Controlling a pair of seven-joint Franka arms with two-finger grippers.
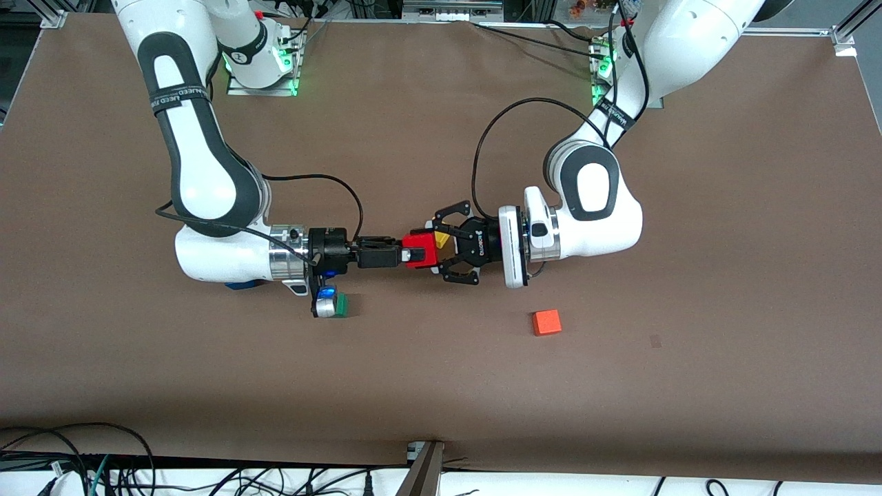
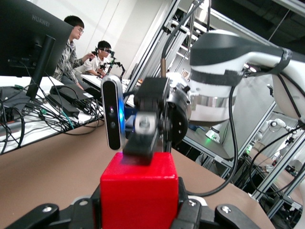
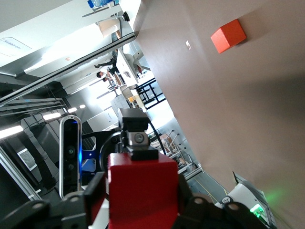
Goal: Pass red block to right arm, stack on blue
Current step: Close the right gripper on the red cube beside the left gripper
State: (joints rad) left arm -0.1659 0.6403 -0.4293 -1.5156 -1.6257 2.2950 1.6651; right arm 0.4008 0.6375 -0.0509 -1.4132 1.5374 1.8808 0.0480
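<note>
Left gripper clamping the red block (image 1: pixel 420 249) mid-air, right gripper still closing on it, risking a drop if releasing early.

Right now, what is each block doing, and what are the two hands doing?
red block: up in the air over the table's middle, gripped from one end.
left hand: shut on the red block.
right hand: closing on the red block's other end.
orange block: lying loose on the table.
green block: on the table, under the left arm's wrist.
blue block: on the table, mostly hidden under the left arm.
</note>
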